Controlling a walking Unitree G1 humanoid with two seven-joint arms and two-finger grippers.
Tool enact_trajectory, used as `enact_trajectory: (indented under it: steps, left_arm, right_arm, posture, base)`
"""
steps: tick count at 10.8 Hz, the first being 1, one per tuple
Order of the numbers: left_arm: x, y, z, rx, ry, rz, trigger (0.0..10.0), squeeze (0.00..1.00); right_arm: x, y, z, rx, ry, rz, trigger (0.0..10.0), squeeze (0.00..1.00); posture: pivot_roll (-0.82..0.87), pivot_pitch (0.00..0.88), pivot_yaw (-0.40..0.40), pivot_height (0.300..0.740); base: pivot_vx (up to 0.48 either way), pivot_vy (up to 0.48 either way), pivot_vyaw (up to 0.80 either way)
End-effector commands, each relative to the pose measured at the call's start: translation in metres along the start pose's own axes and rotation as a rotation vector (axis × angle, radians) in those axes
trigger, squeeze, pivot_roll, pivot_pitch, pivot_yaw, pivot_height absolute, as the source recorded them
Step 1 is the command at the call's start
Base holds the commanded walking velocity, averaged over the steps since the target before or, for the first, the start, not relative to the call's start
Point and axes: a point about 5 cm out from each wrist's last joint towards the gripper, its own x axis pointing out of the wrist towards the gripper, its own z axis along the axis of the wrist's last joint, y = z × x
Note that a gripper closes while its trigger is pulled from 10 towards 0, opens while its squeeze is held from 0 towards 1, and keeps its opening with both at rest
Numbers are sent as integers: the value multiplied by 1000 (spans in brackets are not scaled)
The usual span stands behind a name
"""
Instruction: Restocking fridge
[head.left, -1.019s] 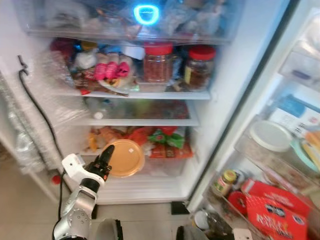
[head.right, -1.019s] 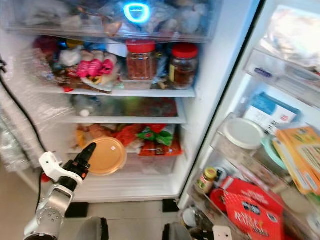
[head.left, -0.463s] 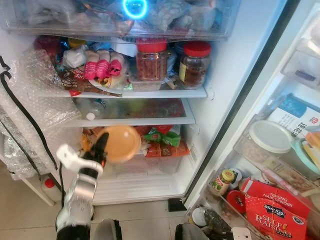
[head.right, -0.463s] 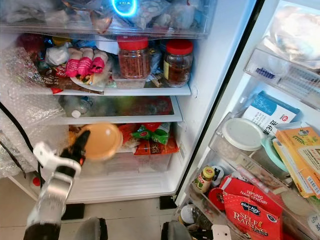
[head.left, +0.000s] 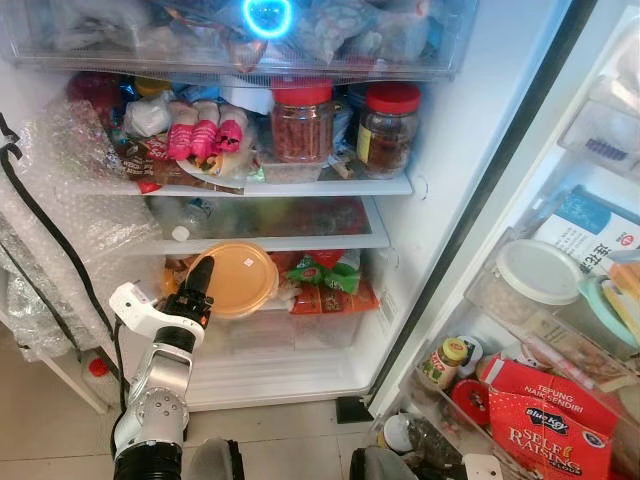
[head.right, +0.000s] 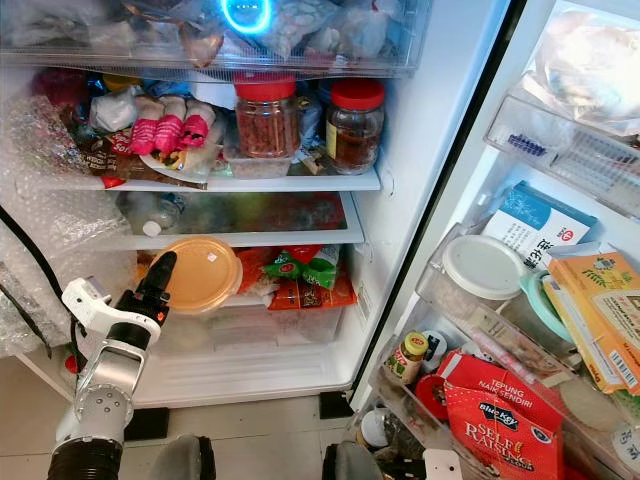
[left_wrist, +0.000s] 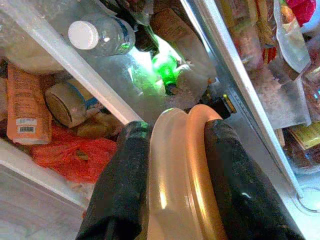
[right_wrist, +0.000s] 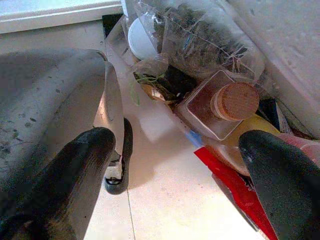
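Now left gripper (left_wrist: 172, 150) clamps orange container (head.left: 238, 279) (likely lidded); right gripper (right_wrist: 175, 185) spread.

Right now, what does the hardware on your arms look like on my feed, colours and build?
The left arm is a silver, rounded metal tube with round joint caps, dark at its base. A white blocky bracket sits at its wrist beside a black housing with a small red mark. The left gripper has two long matte black fingers, thick and scuffed. The right gripper has the same black rounded fingers.
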Motion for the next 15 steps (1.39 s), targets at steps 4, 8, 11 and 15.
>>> enact_trajectory:
  steps: [4, 8, 11, 15]
  left_arm:
    - [-1, 2, -6, 21, 20, 13, 10000, 0]
    - [-1, 3, -7, 32, 26, 15, 10000, 0]
    - [-1, 4, -8, 31, 26, 15, 10000, 0]
    - [0, 4, -8, 35, 29, 17, 10000, 0]
  right_arm:
    - [1, 6, -2, -23, 12, 25, 10000, 0]
    - [1, 7, -2, -12, 17, 25, 10000, 0]
    - [1, 7, -3, -11, 16, 27, 10000, 0]
    - [1, 6, -2, -26, 8, 21, 10000, 0]
  posture:
    - [-85, 34, -81, 637]
    - [-84, 31, -81, 637]
    - [-84, 22, -80, 637]
    - [-85, 17, -79, 637]
  base:
    - [0, 0, 114]
    - [0, 0, 238]
    - [164, 0, 0]
    - [268, 0, 206]
